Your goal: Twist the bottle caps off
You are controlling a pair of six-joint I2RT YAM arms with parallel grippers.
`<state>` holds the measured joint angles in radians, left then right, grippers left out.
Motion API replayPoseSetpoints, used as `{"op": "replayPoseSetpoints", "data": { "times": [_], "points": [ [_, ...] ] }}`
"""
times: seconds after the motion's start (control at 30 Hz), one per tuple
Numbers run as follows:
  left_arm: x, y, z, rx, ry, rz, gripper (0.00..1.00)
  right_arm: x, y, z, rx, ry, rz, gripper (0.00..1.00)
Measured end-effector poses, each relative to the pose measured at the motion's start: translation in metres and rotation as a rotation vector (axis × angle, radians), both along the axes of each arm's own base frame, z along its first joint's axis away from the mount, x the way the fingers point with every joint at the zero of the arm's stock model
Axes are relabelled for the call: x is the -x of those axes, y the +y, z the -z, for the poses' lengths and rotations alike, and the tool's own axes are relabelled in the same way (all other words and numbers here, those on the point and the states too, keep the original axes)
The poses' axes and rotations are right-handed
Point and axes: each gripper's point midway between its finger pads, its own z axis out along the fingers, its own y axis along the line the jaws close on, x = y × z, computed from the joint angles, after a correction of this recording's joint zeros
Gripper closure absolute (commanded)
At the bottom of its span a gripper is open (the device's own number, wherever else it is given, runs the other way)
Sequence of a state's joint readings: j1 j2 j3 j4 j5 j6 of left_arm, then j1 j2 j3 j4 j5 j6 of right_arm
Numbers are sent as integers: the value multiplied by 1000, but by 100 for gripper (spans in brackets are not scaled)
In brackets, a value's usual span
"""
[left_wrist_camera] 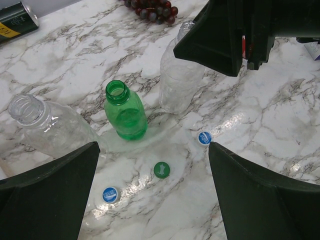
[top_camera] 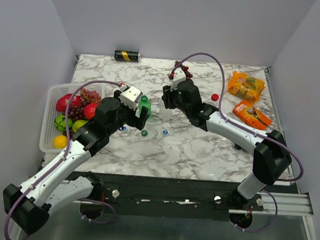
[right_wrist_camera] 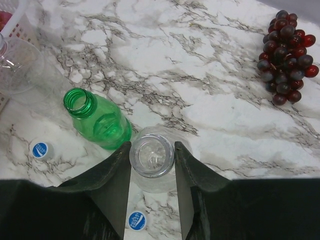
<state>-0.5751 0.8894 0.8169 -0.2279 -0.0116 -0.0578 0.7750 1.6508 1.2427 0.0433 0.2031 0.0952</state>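
The right gripper [right_wrist_camera: 152, 146] is opening around the open neck of a clear bottle [left_wrist_camera: 176, 85], 1 finger on each side. This bottle stands upright at mid-table with no cap on it. Just to its left stands the green bottle [left_wrist_camera: 127, 117], also uncapped. Farther left, close to the white basket [top_camera: 49, 118], is a second clear bottle [left_wrist_camera: 47, 125] with its mouth open too. The left gripper [left_wrist_camera: 154, 150] hangs above the near side of the bottles with its jaws spread wide, holding nothing. On the marble table [left_wrist_camera: 260, 115], just nearer than the bottles, lie 3 loose caps: a green cap [left_wrist_camera: 161, 170] and 2 blue caps [left_wrist_camera: 109, 194] [left_wrist_camera: 204, 138].
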Motion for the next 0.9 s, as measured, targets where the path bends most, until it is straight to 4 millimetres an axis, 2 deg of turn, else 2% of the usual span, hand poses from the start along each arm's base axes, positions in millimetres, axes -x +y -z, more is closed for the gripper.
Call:
{"op": "replayPoseSetpoints", "data": {
  "times": [0.07,0.13,0.17,0.37,0.63,0.7,0.77,0.87,0.9],
  "points": [
    [0,0,0,0,0,0,1,0,0,0,1,0,3,40],
    [0,0,0,0,0,0,1,0,-1,0,2,0,5,25],
    [0,0,0,0,0,0,1,-1,-1,0,1,0,7,23],
    [0,0,0,0,0,0,1,-1,-2,0,7,-2,7,19],
    [0,0,0,0,0,0,1,0,-4,-4,7,-5,13,4],
    [0,0,0,-1,1,0,1,4,-9,-14,-1,-14,21,4],
    [0,0,1,-2,2,0,1,13,-21,-33,-24,-42,30,4],
    [1,0,2,-5,7,0,1,33,-49,-77,-89,-122,63,10],
    [1,1,2,-5,8,0,1,40,-59,-93,-111,-154,78,15]
  ]
}}
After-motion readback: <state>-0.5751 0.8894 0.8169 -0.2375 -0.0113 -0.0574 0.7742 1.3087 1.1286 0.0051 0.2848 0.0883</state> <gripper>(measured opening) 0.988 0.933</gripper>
